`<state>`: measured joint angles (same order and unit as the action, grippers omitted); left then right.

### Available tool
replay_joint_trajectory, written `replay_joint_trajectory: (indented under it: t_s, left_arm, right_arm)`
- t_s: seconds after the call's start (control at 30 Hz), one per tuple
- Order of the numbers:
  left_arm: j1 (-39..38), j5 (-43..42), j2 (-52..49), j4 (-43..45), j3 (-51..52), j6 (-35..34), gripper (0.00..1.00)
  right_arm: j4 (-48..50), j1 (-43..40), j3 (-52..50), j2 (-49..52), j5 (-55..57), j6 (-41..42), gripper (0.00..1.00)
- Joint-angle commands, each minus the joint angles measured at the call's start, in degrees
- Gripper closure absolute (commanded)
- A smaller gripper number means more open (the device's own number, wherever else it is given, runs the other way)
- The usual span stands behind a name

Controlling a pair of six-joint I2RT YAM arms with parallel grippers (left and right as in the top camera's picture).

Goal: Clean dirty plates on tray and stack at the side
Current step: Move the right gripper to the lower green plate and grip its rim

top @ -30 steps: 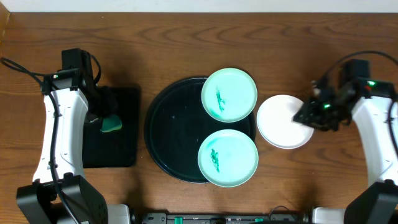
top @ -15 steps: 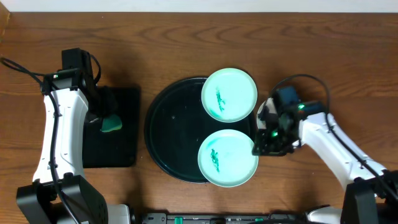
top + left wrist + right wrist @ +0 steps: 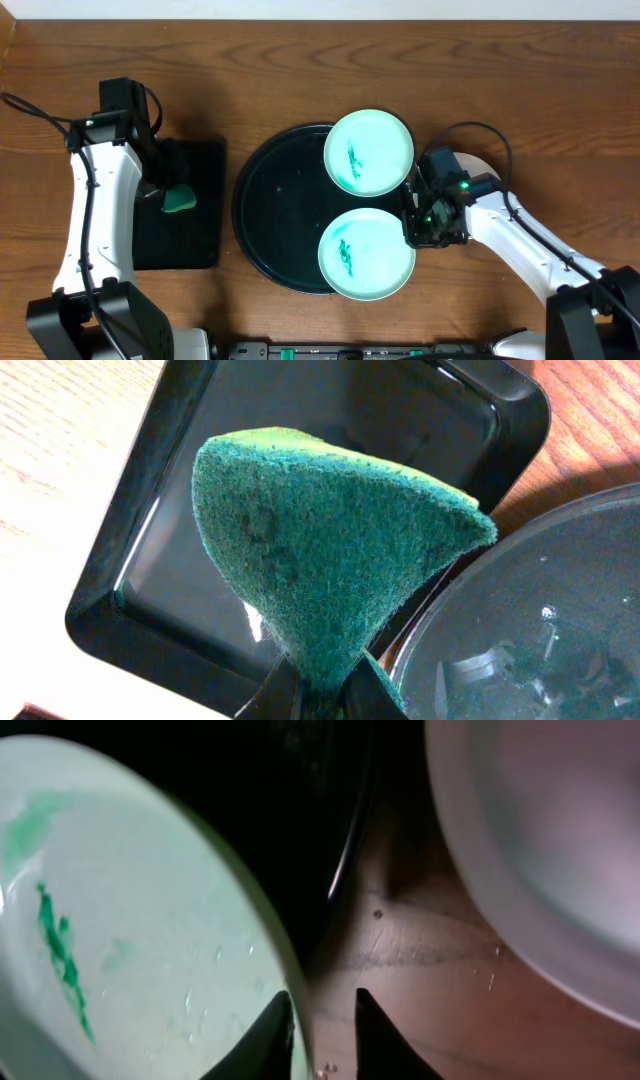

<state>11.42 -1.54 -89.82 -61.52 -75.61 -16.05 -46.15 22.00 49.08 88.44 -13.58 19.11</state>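
Two turquoise plates with green smears lie on the round black tray (image 3: 270,210): one at the far right (image 3: 368,152), one at the near right (image 3: 366,254). My right gripper (image 3: 420,232) is low at the near plate's right rim. In the right wrist view its jaws (image 3: 322,995) are open a little and straddle that rim (image 3: 130,920), one finger over the plate, the other over the table. The white plate (image 3: 540,850) lies on the table just right of the tray, mostly under my right arm in the overhead view. My left gripper (image 3: 320,685) is shut on a green sponge (image 3: 320,530).
A small black rectangular tray (image 3: 190,240) sits left of the round tray, below the held sponge (image 3: 180,200). The round tray's rim (image 3: 540,610) lies close to its right side. Bare wooden table surrounds both trays.
My right arm has swung left from the white plate to the near turquoise plate's right rim, and its jaws have narrowed. The left arm and sponge have not moved.
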Motion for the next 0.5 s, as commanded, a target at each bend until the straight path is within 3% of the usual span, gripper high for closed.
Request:
replay_joint_trajectory:
  t_s: [0.0,0.1,0.27,0.47]
  left_arm:
    - [0.0,0.1,-0.4,-0.1,-0.6,1.0,0.93]
    - [0.0,0.1,-0.4,-0.1,-0.6,1.0,0.93]
    - [0.0,0.0,-0.4,-0.2,-0.6,1.0,0.93]
    - [0.0,0.0,-0.4,-0.2,-0.6,1.0,0.93]
  right_arm:
    - [0.7,0.2,-0.7,1.9,1.3,1.7,0.88]
    - [0.5,0.2,-0.6,1.9,1.1,1.7,0.99]
    - [-3.7,1.0,6.2,1.5,-5.1,-0.9,0.99]
    - [-4.2,6.3,16.7,1.8,-4.1,-0.9,0.99]
